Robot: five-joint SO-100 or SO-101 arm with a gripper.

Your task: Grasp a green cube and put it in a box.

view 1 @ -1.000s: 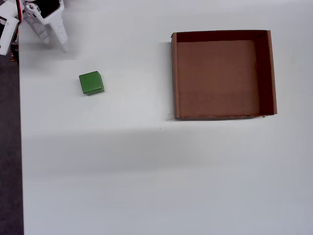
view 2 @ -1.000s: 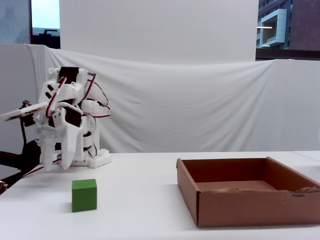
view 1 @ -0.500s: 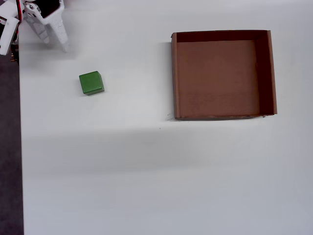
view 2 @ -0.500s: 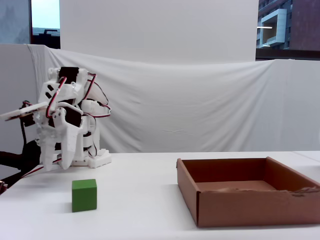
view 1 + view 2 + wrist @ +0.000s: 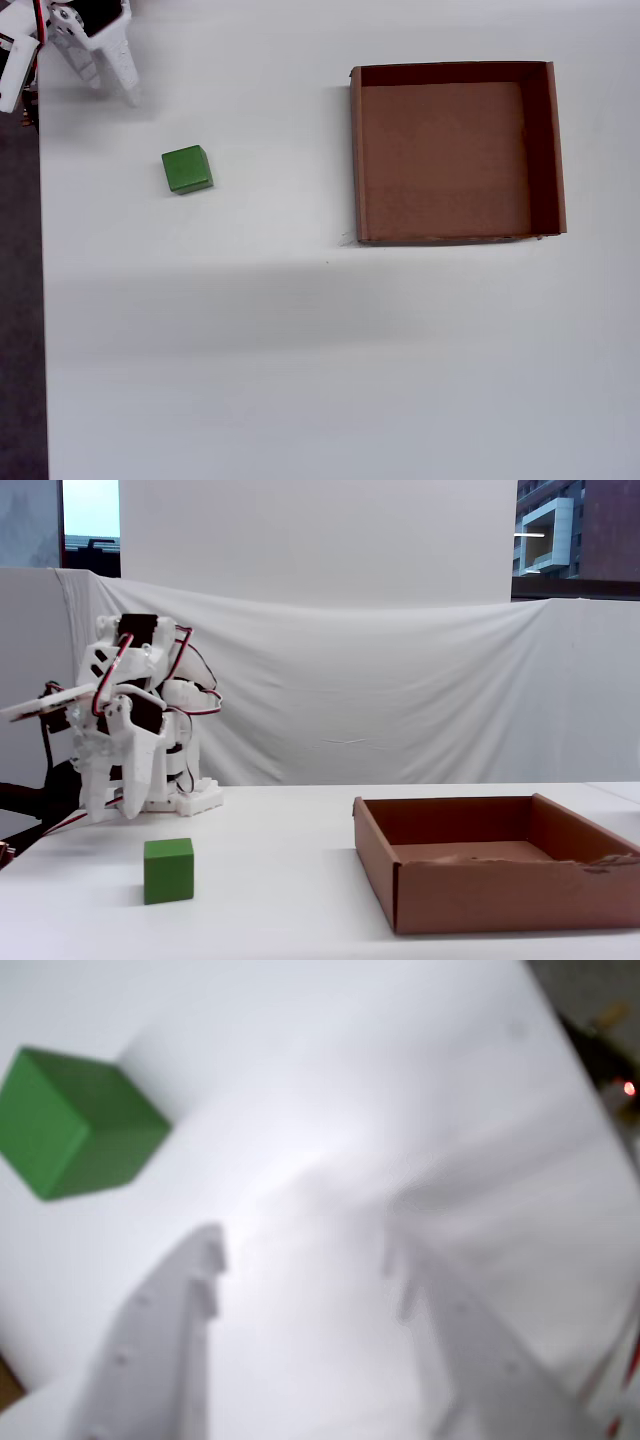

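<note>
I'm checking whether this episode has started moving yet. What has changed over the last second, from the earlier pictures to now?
Nothing visibly changed. The white two-finger gripper hangs open in the same place near the table's far left corner in the overhead view, holding nothing. The small bright green cube sits untouched on the white table, and the shallow brown cardboard box is in the same spot, empty.

no readable text, labels or numbers on anything in view

Overhead view looks straight down on the tabletop (image 5: 300, 350); fixed view faces it level from the side; wrist view hangs close above it; all share the green cube (image 5: 186, 169).
</note>
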